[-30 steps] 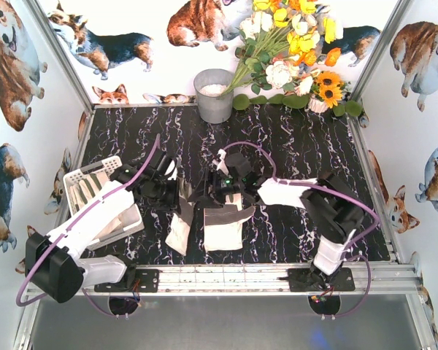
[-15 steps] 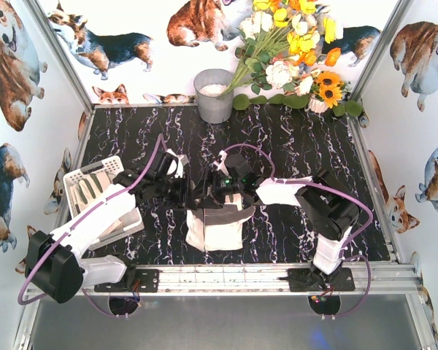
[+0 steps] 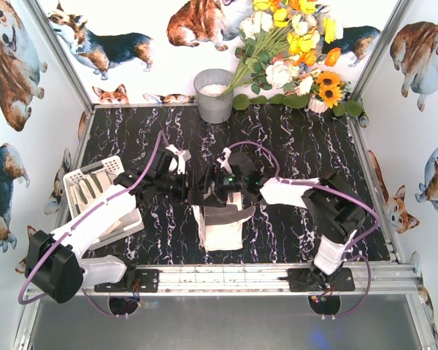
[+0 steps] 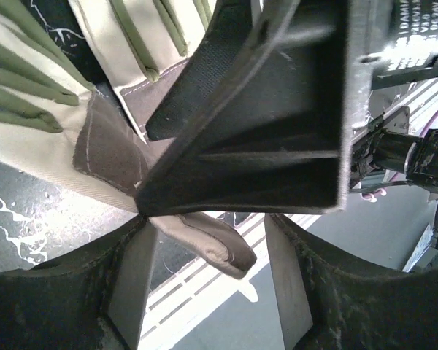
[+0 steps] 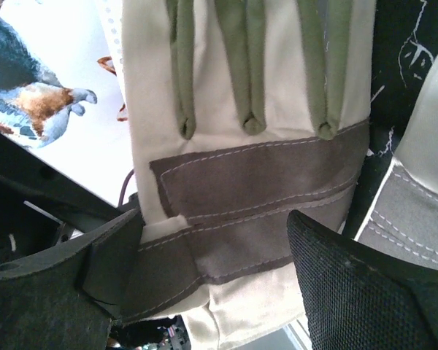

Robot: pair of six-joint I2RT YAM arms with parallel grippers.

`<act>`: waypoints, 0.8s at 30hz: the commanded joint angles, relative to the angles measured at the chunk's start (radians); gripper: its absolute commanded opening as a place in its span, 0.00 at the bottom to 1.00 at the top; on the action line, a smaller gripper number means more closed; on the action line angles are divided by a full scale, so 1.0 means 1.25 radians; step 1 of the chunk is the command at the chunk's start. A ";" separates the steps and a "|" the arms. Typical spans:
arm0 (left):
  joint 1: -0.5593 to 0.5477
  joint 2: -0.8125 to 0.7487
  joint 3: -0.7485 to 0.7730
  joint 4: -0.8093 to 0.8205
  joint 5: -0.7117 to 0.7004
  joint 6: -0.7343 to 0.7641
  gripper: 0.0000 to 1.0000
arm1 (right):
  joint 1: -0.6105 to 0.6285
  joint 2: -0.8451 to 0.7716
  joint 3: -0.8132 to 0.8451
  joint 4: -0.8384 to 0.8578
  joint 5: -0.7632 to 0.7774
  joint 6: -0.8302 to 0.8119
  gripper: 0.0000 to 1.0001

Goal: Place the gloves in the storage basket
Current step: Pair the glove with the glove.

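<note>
A black table [image 3: 306, 146] with white wiggly lines fills the middle. At the far side stands a grey metal bucket [image 3: 214, 95] with something white inside. To its right lies a big bunch of yellow, white and orange flowers [image 3: 292, 51]. The white walls [image 3: 102, 44] have dogs on them. A shiny metal rail [image 3: 226, 275] runs along the near edge.

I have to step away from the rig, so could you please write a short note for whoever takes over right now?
Left gripper: open, a glove's thumb loose between its jaws.
Right gripper: open, a glove's grey band between its jaws, no grip visible.
Gloves: two, overlapping in the middle of the table, just under both grippers.
Basket: at the table's left edge, partly under the left arm; contents unclear.
Done: nothing I can confirm.
Left: grasp each glove and drop it into the basket.
</note>
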 commanded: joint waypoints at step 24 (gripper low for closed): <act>-0.001 -0.040 -0.157 0.386 0.147 -0.054 0.96 | -0.116 -0.083 -0.103 0.082 -0.041 -0.025 0.90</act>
